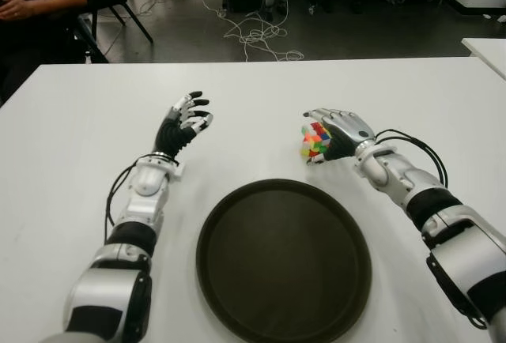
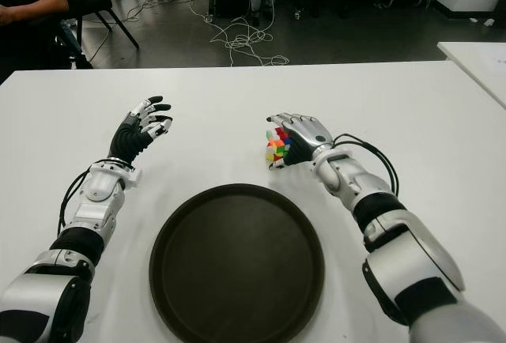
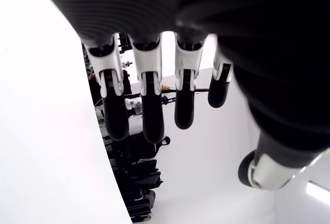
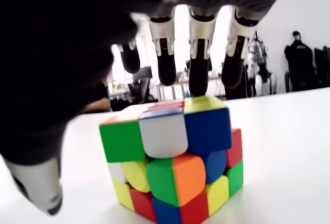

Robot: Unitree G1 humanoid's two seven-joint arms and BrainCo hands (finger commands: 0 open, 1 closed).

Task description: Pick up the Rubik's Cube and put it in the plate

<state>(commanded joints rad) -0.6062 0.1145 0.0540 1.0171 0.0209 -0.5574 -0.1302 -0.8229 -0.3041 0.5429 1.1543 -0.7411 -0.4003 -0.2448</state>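
Note:
The Rubik's Cube (image 1: 314, 140) stands on the white table (image 1: 79, 145) just beyond the far right rim of the dark round plate (image 1: 283, 260). My right hand (image 1: 330, 131) is cupped over the cube from its right side. In the right wrist view the fingers (image 4: 198, 64) reach over the cube (image 4: 175, 162) with their tips near its top edge, and the thumb hangs beside it; nothing is clamped and the cube sits on the table. My left hand (image 1: 186, 117) hovers with fingers spread, left of the cube and beyond the plate's left side.
The plate lies near the table's front edge between my two arms. A person's arm (image 1: 35, 1) and a chair show beyond the far left corner. Cables (image 1: 253, 35) lie on the floor behind the table. Another white table (image 1: 486, 47) is at the far right.

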